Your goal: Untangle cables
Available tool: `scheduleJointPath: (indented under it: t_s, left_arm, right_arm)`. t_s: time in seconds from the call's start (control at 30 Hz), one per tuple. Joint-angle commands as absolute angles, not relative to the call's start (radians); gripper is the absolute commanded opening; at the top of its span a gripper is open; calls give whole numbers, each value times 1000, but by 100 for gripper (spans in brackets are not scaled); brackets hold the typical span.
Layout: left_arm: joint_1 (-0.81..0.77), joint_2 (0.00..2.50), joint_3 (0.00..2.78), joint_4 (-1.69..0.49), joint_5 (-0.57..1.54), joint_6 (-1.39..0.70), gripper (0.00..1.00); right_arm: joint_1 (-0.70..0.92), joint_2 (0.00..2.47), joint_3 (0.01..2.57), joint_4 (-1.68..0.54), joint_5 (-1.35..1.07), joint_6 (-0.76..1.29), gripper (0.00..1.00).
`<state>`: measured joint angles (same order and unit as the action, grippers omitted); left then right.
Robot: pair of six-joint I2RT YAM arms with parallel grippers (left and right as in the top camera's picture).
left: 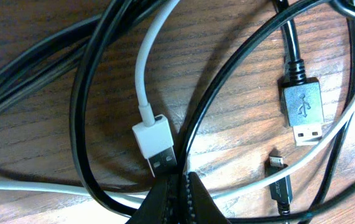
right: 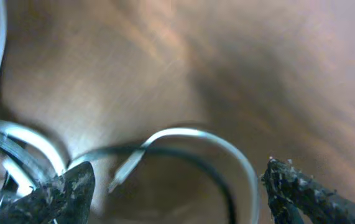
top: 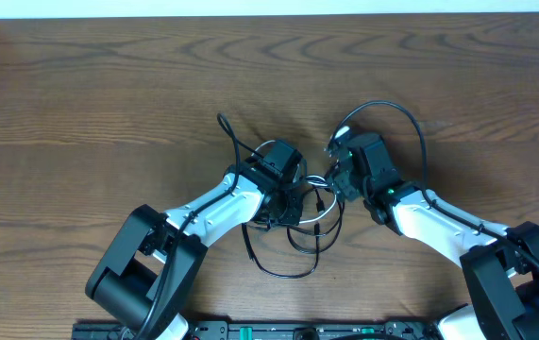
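L end effector point(left: 178, 190) is shut, tips together where black and white cables point(top: 299, 227) cross; can't tell if I've pinched one. R end effector point(right: 178, 174) is wide, gripping nothing, white loop under it. Cables lie tangled on table point(top: 109, 85) btwn both end effectors; white USB plug point(left: 154, 144) just beside L tips.

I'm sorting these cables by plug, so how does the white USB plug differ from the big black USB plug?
The white plug has a white shell; the black plug a black one. The black plug bears a USB symbol; the white plug is plain. The white plug's metal end lies right by the left tool; the black plug lies well clear. Both are flat USB plugs lying on the table.
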<state>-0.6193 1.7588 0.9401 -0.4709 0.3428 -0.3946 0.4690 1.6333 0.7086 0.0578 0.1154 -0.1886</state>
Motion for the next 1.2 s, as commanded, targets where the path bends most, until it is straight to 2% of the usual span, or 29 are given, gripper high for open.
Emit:
scheduleJointPath:
  t_s: [0.0,0.07,0.17,0.23,0.4,0.43,0.67,0.8,1.0,1.1,1.17]
  left_arm:
    - [-620,1771,926,-476,348,-385,8]
    - [-621,1771,926,-476,348,-385,8]
    - [-620,1771,926,-476,348,-385,8]
    - [-620,1771,926,-472,348,-385,8]
    - [-620,1771,926,-467,348,-385,8]
    - [-621,1771,926,-467,348,-385,8]
    - [-620,1771,926,-466,348,-385,8]
    - [-620,1771,926,-466,348,-385,8]
    - [-620,1771,926,-466,348,-385,8]
    - [-620,1771,926,-465,354,-385,8]
    - [-620,1771,926,-465,356,-385,8]
  right_arm:
    - [473,1623,703,99,181,-181,81]
    - [472,1623,703,93,180,-139,75]
    - [472,1623,703,64,135,-9,73]
    - [471,1623,703,81,108,40,68]
    - [458,1623,705,80,94,44,29]
    - [454,1623,705,70,83,44,26]
    - [427,1623,705,48,-64,45,30]
    - [413,1623,705,14,-149,56,25]
    - [409,1623,705,-27,-152,55,17]
    - [405,1623,705,-46,-152,50,24]
    - [405,1623,705,-55,-152,43,26]
